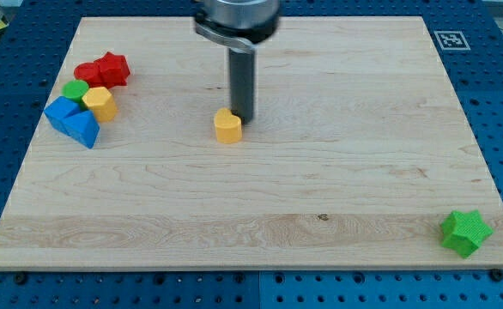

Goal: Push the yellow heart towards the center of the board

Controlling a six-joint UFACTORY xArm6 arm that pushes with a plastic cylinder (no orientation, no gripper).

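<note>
The yellow heart [227, 125] lies on the wooden board [320, 189], a little left of the board's middle. My tip [244, 118] stands just to the heart's upper right, touching or almost touching it. The rod rises straight up from there to the arm's head at the view's top.
A cluster sits at the board's left edge: two red blocks [103, 69], a small green block [75, 89], a yellow block [100, 103] and two blue blocks [73, 119]. A green star [465, 232] lies at the bottom right corner. A marker tag [450, 39] is at the top right.
</note>
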